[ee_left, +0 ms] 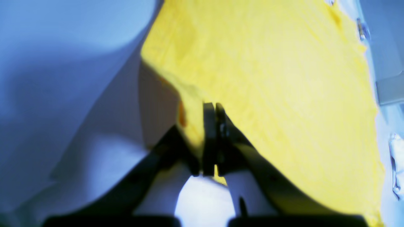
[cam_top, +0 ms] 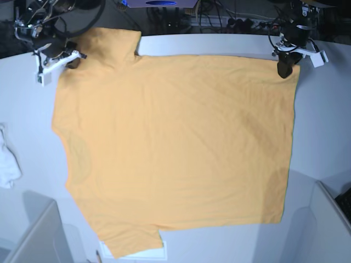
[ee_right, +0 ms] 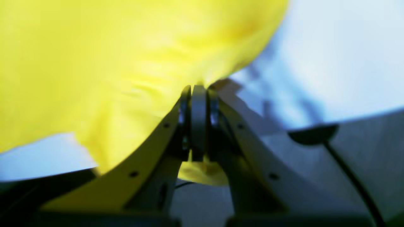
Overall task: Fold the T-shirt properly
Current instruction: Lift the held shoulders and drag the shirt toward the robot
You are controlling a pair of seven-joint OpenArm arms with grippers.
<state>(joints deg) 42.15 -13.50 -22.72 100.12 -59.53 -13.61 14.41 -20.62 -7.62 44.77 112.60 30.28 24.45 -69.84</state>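
- The left gripper [ee_left: 215, 108] has its fingers [ee_left: 208, 138] pressed together on a pinch of yellow fabric: a corner of the T-shirt's [cam_top: 175, 148] hem, seen in the base view at the table's [cam_top: 230, 44] far edge, on that view's right.
- The right gripper [ee_right: 198, 90] is likewise clamped tight on cloth, with a tuft showing below the pads; in the base view it sits at the shoulder by the far sleeve, on that view's left.
- The T-shirt is spread out, plain side up, its far side held up off the table by both grippers and the rest lying flat toward the table's near edge, where one sleeve hangs close to the rim.
- A small white cloth [cam_top: 7, 159] lies apart near the table's left edge.
- Judged: to fold well, keep both pinches evenly lifted, hold the far edge taut, and carry it toward the near edge, edges matched.
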